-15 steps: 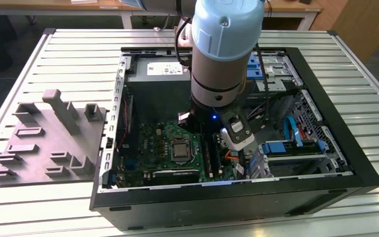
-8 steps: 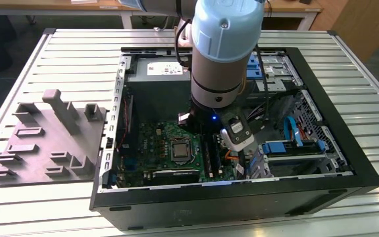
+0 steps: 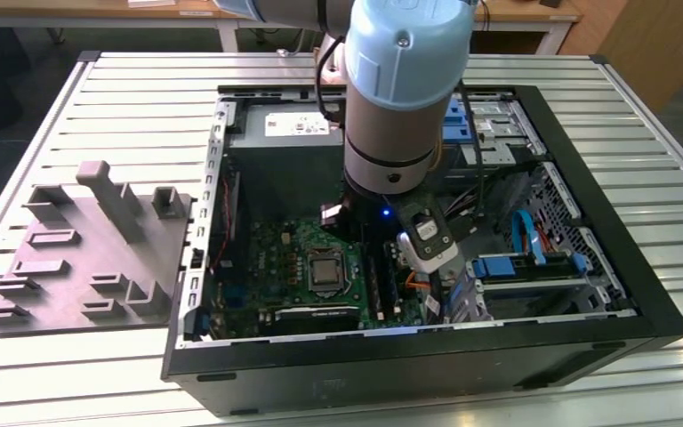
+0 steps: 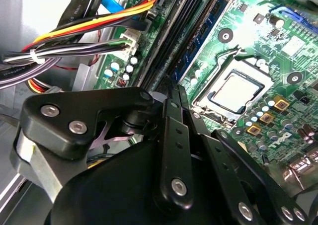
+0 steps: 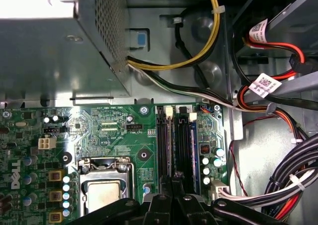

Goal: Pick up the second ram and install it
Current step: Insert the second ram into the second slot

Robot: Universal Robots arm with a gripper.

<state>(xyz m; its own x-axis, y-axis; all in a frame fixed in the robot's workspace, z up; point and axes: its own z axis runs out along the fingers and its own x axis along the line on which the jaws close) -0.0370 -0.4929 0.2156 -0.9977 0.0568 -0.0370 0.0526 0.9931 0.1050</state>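
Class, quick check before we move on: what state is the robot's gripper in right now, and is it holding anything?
Gripper: lowered over the black memory slots on the motherboard; it is shut; whether it is holding anything thin cannot be told.

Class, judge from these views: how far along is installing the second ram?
Done: one blue ram stands seated in its slot on the motherboard. In hand: the gripper is down at the black slots beside that ram. Left: the gripper hides whether the second ram is seated there, so the install cannot be called finished.
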